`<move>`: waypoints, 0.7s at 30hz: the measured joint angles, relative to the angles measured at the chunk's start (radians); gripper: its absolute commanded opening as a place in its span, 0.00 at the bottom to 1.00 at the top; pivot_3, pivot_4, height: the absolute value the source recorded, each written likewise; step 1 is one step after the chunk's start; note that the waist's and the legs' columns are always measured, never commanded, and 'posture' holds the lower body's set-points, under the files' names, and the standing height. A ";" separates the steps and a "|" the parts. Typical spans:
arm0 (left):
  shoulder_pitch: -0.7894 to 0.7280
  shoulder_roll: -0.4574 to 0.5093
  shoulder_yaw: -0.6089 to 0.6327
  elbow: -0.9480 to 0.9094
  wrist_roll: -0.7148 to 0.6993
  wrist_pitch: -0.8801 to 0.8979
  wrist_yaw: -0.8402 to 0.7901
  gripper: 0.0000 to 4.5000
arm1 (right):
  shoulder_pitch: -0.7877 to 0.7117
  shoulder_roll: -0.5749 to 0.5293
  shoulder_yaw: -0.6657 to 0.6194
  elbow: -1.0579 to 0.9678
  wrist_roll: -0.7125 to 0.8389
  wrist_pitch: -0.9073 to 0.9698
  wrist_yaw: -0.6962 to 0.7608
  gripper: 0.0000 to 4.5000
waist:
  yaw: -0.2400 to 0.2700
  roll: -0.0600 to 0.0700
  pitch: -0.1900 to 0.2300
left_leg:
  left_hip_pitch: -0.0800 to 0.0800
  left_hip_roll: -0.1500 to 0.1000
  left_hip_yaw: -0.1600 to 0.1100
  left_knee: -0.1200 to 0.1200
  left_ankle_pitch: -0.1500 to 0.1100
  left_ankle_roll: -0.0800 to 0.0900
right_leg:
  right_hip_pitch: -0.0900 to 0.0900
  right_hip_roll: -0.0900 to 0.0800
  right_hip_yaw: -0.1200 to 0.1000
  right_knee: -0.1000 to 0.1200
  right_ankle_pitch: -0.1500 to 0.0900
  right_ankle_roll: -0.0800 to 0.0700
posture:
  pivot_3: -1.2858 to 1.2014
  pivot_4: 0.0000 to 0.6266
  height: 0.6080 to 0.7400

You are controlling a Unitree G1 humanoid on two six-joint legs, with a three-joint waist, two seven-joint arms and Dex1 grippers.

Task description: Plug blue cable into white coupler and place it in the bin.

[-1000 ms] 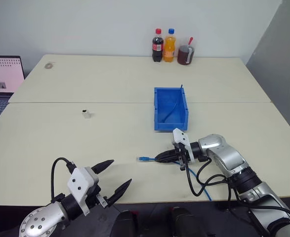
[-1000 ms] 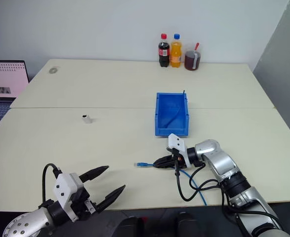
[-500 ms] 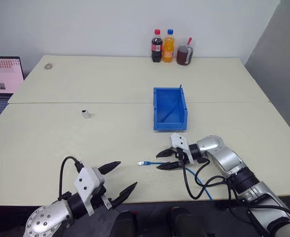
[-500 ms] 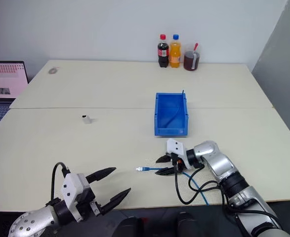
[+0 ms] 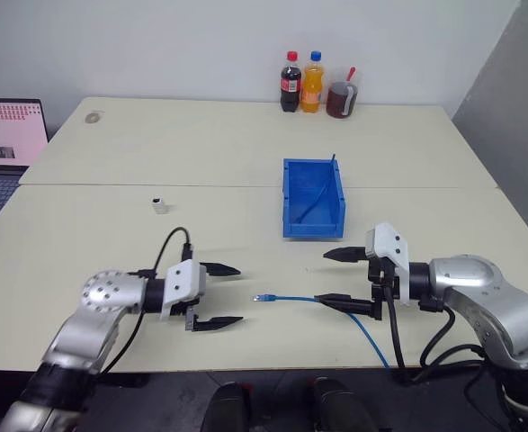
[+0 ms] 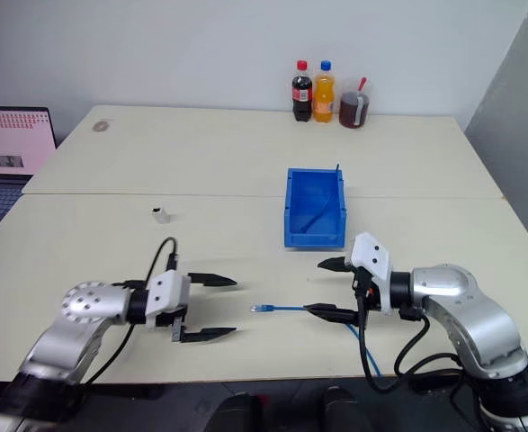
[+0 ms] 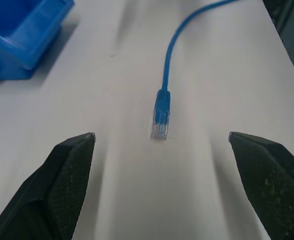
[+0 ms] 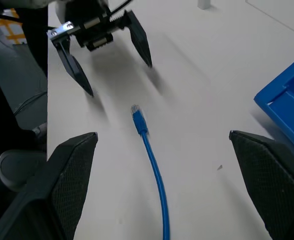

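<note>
Nothing is joined yet. Far left on the table (image 5: 84, 243), the white coupler (image 5: 159, 206) sits alone, well apart from everything. The left gripper (image 5: 219, 294) hangs wide, empty, facing the blue cable (image 5: 290, 298), whose plug lies loose between both grippers. The right gripper (image 5: 343, 278) gapes too, holding nothing. Beyond stands the bin (image 5: 312, 199). By my reckoning, plugging and binning both remain.

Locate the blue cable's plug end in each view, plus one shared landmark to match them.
Left eye: blue cable plug low centre, on the table between both grippers.
Right eye: plug low centre, same gap.
Left wrist: plug centre, between that gripper's fingers.
Right wrist: plug centre-left.
Landmark: the bin, whose corner appears in both wrist views.
</note>
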 measured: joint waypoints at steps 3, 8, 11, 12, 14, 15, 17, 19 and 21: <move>-0.110 -0.054 -0.080 0.168 0.040 -0.078 -0.088 1.00 | 0.066 -0.002 -0.016 -0.063 0.012 0.048 -0.070 1.00 | 0.001 0.000 0.000 | -0.002 0.000 0.000 0.003 0.000 0.000 | 0.000 0.000 -0.001 0.000 0.000 0.000 | 0.52 0.24 1.00; -0.242 -0.132 -0.121 0.363 0.065 -0.174 -0.162 1.00 | 0.117 -0.002 -0.064 -0.149 0.045 0.103 -0.158 1.00 | 0.000 0.000 -0.001 | -0.002 0.000 -0.001 0.004 0.000 0.000 | 0.001 0.000 -0.001 0.001 0.001 0.002 | 0.52 0.24 1.00; -0.278 -0.160 -0.130 0.425 0.071 -0.211 -0.185 1.00 | 0.140 -0.004 -0.083 -0.173 0.061 0.122 -0.194 1.00 | 0.000 0.000 -0.001 | -0.002 0.000 -0.001 0.004 0.000 0.000 | 0.002 0.000 -0.001 0.000 0.001 0.003 | 0.52 0.24 1.00; -0.290 -0.167 -0.133 0.441 0.076 -0.228 -0.192 0.92 | 0.145 -0.004 -0.086 -0.178 0.065 0.126 -0.206 1.00 | 0.000 0.000 -0.002 | -0.002 -0.001 -0.001 0.005 0.000 0.000 | 0.002 0.000 -0.001 0.000 0.001 0.003 | 0.52 0.24 1.00; -0.300 -0.170 -0.142 0.455 0.080 -0.248 -0.205 0.88 | 0.159 -0.007 -0.096 -0.189 0.072 0.126 -0.224 1.00 | 0.000 0.000 -0.003 | -0.001 -0.001 -0.001 0.005 0.000 0.000 | 0.002 0.000 -0.001 0.000 0.001 0.003 | 0.52 0.24 1.00; -0.300 -0.171 -0.143 0.459 0.080 -0.251 -0.211 0.84 | 0.167 -0.009 -0.099 -0.190 0.074 0.127 -0.229 1.00 | -0.001 0.000 -0.004 | -0.001 -0.001 -0.001 0.005 0.000 0.000 | 0.002 0.000 -0.001 0.000 0.001 0.003 | 0.52 0.24 1.00; -0.299 -0.168 -0.147 0.463 0.080 -0.264 -0.230 0.74 | 0.181 -0.013 -0.109 -0.193 0.079 0.130 -0.249 1.00 | -0.001 0.001 -0.005 | 0.000 0.000 -0.001 0.005 0.000 0.000 | 0.002 0.000 -0.001 0.001 0.002 0.003 | 0.52 0.24 1.00; -0.299 -0.166 -0.151 0.464 0.080 -0.270 -0.238 0.65 | 0.182 -0.016 -0.111 -0.193 0.079 0.130 -0.256 1.00 | -0.001 0.002 -0.006 | 0.000 0.000 -0.001 0.005 0.000 0.000 | 0.003 0.000 -0.001 0.001 0.002 0.003 | 0.52 0.24 1.00; -0.299 -0.163 -0.156 0.464 0.080 -0.276 -0.244 0.56 | 0.183 -0.021 -0.111 -0.194 0.080 0.130 -0.263 1.00 | -0.001 0.003 -0.007 | 0.000 0.000 -0.001 0.005 0.000 0.000 | 0.003 0.001 -0.001 0.001 0.002 0.003 | 0.52 0.24 1.00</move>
